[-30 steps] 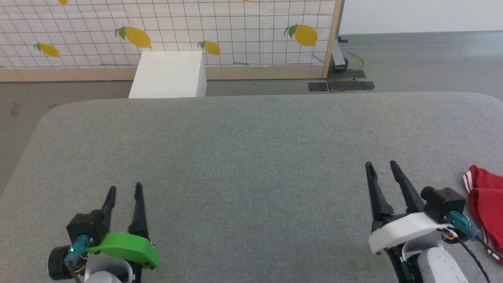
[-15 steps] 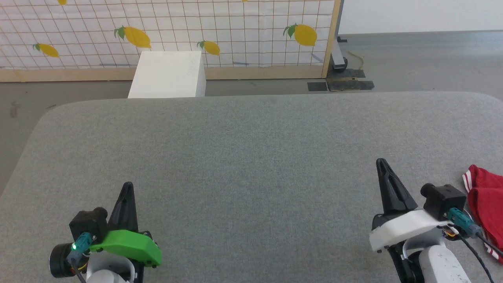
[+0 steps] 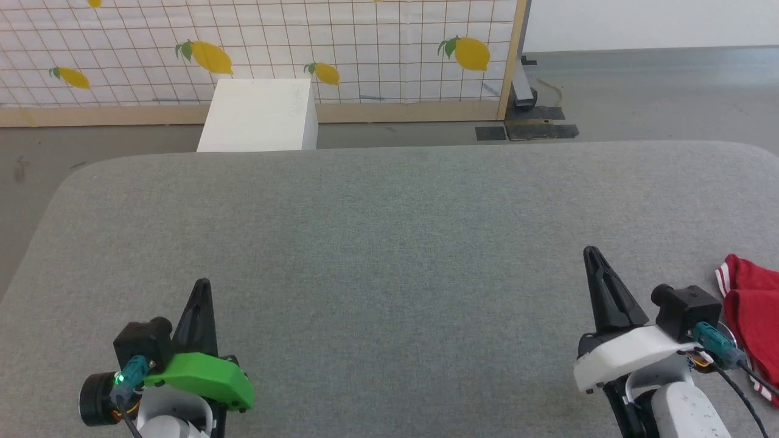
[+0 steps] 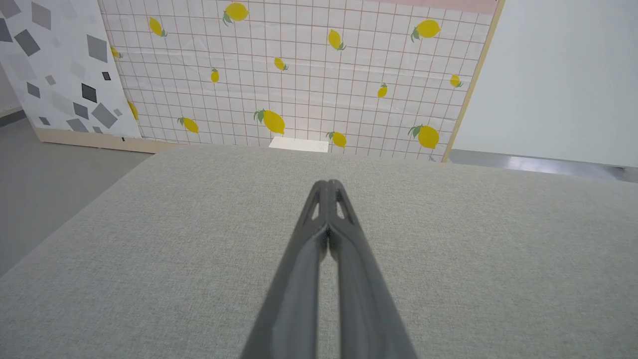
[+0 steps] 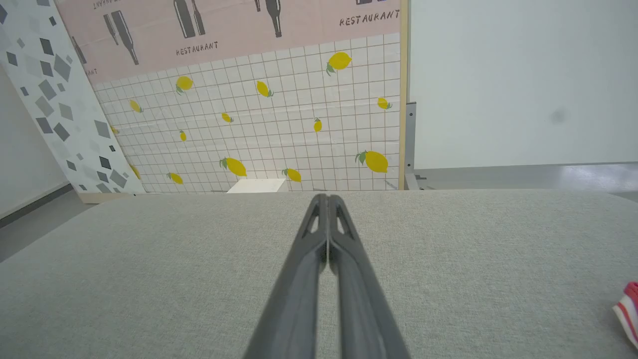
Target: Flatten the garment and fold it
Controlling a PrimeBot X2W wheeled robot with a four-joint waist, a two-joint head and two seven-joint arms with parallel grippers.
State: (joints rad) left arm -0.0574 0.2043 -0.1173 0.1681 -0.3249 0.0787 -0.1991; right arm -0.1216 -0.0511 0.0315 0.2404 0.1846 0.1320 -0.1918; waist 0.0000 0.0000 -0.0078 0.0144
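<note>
The garment (image 3: 751, 316), red with a red-and-white striped edge, lies bunched at the right edge of the grey table (image 3: 389, 243); a strip of its striped trim (image 5: 628, 311) shows in the right wrist view. My right gripper (image 3: 590, 252) is shut and empty, just left of the garment and apart from it. Its fingers (image 5: 326, 199) meet over bare cloth. At the lower left my left gripper (image 3: 202, 283) is also shut with nothing in it, far from the garment. In the left wrist view its fingers (image 4: 326, 184) are pressed together above the table.
A white box (image 3: 258, 115) stands on the floor beyond the table's far edge. Behind it runs a lemon-print tiled panel (image 3: 341, 48) with a wooden post (image 3: 514, 58). Grey floor lies to the left and far right.
Both grippers went from open to shut, with nothing between their fingers. The arms have barely shifted.
</note>
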